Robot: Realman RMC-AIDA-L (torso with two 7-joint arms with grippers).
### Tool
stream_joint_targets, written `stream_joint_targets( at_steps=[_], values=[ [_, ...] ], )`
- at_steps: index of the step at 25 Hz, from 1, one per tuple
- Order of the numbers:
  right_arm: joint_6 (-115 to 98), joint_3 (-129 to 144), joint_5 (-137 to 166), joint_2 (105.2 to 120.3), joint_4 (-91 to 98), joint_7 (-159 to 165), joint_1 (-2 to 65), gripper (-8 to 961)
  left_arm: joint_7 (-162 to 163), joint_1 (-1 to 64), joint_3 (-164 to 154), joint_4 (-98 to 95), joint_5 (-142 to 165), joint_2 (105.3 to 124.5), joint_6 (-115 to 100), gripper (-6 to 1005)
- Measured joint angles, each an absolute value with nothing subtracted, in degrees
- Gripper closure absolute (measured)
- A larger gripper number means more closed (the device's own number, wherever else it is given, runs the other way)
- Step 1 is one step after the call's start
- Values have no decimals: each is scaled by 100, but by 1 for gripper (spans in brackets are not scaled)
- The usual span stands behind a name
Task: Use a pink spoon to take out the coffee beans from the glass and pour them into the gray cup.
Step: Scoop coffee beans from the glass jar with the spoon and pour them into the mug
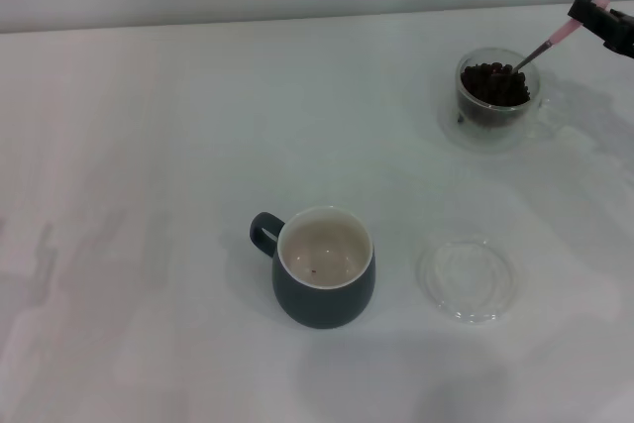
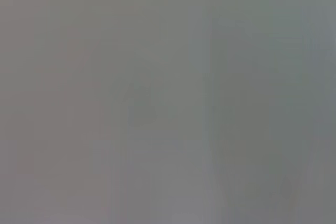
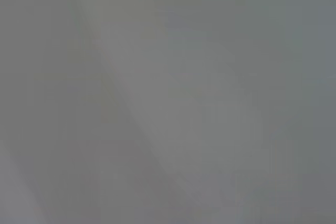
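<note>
Over at the far right of the worktop (image 1: 149, 146), the right end effector (image 1: 594, 23) reaches in from the edge of the head view, clamped on the pale handle of the pink spoon (image 1: 551, 44). The spoon slants down into the glass (image 1: 492, 98), its metal end dipped among the coffee beans (image 1: 492, 84), which fill the glass nearly to the rim. Whether any beans sit in the bowl of the spoon I cannot tell; it is buried in the pile.

Nearer the front, well apart from the glass, stands the gray cup (image 1: 319, 287), upright, handle pointing toward the robot's left. Its cream inside looks bare apart from a speck or two at the bottom, too small to name. To me that says the job is barely begun: the spoon is in hand and in the beans, but scooping, carrying across and tipping into the cup are all left to do. A flat clear dish (image 1: 467, 277) lies just beside the cup on the robot's right.

Only the head view shows any of this. Both wrist views give a plain grey blur with nothing recognisable, and the left end effector appears nowhere.
</note>
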State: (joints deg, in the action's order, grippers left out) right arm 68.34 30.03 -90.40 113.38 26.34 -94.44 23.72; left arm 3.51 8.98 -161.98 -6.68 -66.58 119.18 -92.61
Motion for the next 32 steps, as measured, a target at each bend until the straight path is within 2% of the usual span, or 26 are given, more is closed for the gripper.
stream_joint_targets(
  at_steps=[23, 32],
  values=[
    [6179, 2895, -9231, 11403, 2232, -7428, 2323, 801, 364, 941, -16198, -642, -6653, 11918, -9253, 446],
    [6164, 2883, -9238, 11326, 2232, -6807, 2319, 801, 360, 918, -16198, -641, -6653, 11918, -9246, 445]
  ],
)
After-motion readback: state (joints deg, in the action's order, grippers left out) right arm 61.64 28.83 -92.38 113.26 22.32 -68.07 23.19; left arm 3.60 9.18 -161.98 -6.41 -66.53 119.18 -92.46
